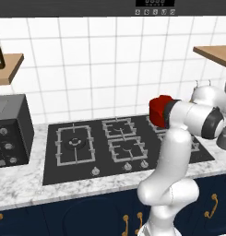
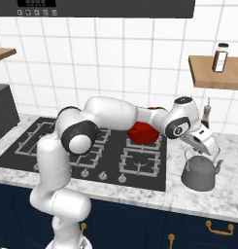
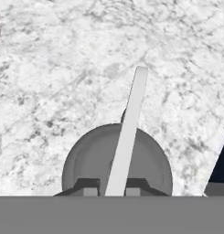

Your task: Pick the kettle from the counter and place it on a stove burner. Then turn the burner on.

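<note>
Dull-grey metal, the kettle (image 2: 201, 173) sits on the marbled counter (image 2: 198, 199) to the right of the black cooktop (image 2: 144, 182), near the front edge and apart from the glass. In the hand view the kettle's round body (image 3: 88, 157) lies at the bottom, and its thin pale handle (image 3: 129, 132) runs up as a flat strip between the 2 dark fingertips (image 3: 89, 186).

The gripper (image 2: 208, 150) comes down over the kettle from the upper left, and its jaws stand narrow, drawn in on either side of the handle strip. The fingertips sit right against it, so the pincer is clamped on the kettle's handle, and the kettle's base is on the stone.

In the right base view the hand covers the top of the handle, so the contact itself is hard to make out there. In the left base view most of the kettle is out of view; just a grey sliver (image 1: 224, 138) shows at the right edge, cut off by the frame.

A red pot (image 2: 141, 132) stands on a rear burner, half hidden behind the forearm. The stove burner (image 1: 75, 144), the widest grate, lies bare at the cooktop's left end. A dark bottle (image 2: 220, 57) stands on the wooden shelf (image 2: 208, 78) above the kettle.
</note>
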Robot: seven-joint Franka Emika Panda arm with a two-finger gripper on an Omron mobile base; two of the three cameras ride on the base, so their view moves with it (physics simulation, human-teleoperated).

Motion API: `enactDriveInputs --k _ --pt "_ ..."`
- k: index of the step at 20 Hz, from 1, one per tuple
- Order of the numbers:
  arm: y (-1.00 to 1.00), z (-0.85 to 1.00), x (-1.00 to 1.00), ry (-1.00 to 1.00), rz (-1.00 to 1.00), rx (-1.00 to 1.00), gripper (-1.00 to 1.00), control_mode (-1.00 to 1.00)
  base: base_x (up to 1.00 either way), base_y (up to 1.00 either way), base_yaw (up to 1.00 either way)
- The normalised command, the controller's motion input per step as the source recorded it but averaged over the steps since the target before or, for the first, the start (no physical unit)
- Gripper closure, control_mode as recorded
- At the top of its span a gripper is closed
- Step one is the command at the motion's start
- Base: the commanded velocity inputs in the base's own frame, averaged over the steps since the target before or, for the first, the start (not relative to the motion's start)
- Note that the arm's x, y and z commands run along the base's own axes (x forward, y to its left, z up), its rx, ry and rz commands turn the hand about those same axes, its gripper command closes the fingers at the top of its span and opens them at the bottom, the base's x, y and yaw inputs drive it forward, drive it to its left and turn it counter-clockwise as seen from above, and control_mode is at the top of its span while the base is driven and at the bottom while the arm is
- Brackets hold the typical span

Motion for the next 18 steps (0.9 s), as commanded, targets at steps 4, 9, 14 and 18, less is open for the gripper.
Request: enactDriveInputs --k 4,9,14,18 --pt "0.37 0.25 -0.15 -0.14 -0.08 -0.02 1.0 -1.0 0.0 0.0 0.0" --pt "0.87 0.56 -0.28 -0.33 -0.14 -0.13 1.0 -1.0 0.0 0.0 0.0" --pt "1.0 0.21 -0.78 -0.24 -0.02 -0.19 1.0 -1.0 0.0 0.0 0.0" --pt "1.0 0.79 -0.58 -0.43 0.0 -0.22 1.0 -1.0 0.0 0.0 0.0"
